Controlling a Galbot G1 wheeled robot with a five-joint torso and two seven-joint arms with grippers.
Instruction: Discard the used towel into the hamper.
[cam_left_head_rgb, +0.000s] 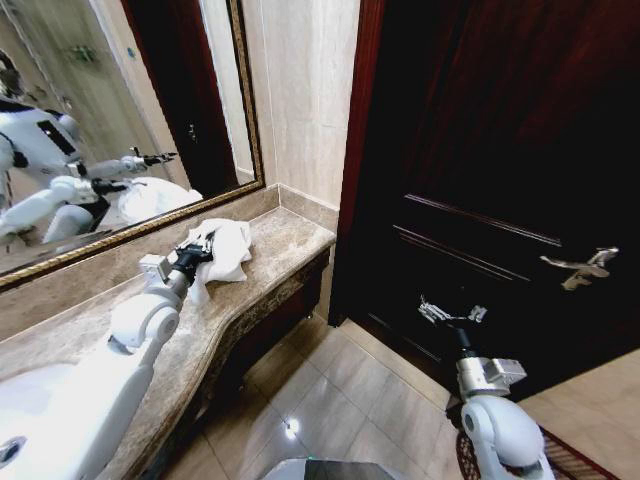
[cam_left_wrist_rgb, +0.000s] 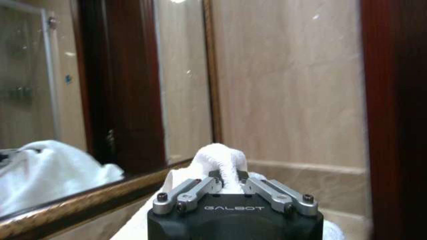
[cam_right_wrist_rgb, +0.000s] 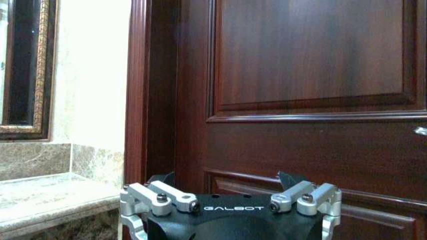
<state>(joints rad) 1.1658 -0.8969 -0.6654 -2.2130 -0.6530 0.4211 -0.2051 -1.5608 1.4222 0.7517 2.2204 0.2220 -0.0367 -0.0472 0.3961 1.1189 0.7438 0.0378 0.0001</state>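
The used towel (cam_left_head_rgb: 228, 247), white and crumpled, lies on the marble counter (cam_left_head_rgb: 290, 240) near its far end. My left gripper (cam_left_head_rgb: 200, 256) is down on the towel's near side. In the left wrist view, the left gripper (cam_left_wrist_rgb: 230, 181) is shut on a raised fold of the towel (cam_left_wrist_rgb: 220, 156). My right gripper (cam_left_head_rgb: 450, 312) hangs open over the floor in front of the dark door, holding nothing. Its spread fingers (cam_right_wrist_rgb: 163, 179) show in the right wrist view. A sliver of the reddish-brown woven hamper (cam_left_head_rgb: 565, 455) shows at the bottom right, mostly hidden behind the right arm.
A gold-framed mirror (cam_left_head_rgb: 120, 130) runs along the wall behind the counter and reflects the robot and the towel. A white sink (cam_left_head_rgb: 30, 420) sits at the counter's near end. The dark wooden door (cam_left_head_rgb: 500, 150) with a metal handle (cam_left_head_rgb: 585, 266) stands to the right. Tiled floor (cam_left_head_rgb: 340, 400) lies between them.
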